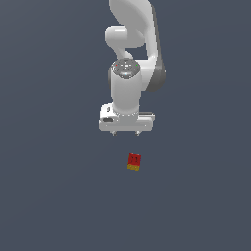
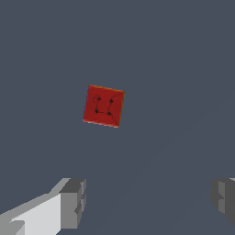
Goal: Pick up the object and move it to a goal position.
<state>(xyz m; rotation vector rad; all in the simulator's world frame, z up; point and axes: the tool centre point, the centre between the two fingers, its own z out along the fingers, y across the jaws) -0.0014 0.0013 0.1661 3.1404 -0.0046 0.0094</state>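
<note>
The object is a small red block (image 1: 134, 161) with a mustard-yellow lower side, lying on the dark grey floor in the exterior view. My gripper (image 1: 125, 133) hangs above it and a little toward the exterior view's left, with its short fingertips spread wide apart and nothing between them. In the wrist view the block's red top face (image 2: 103, 105) shows, with small dark marks on it. The gripper (image 2: 149, 202) is apart from the block, with one grey finger (image 2: 73, 202) at each side of the picture.
The plain dark grey floor (image 1: 49, 196) fills both views. The white arm (image 1: 130, 59) rises behind the gripper. No other objects show.
</note>
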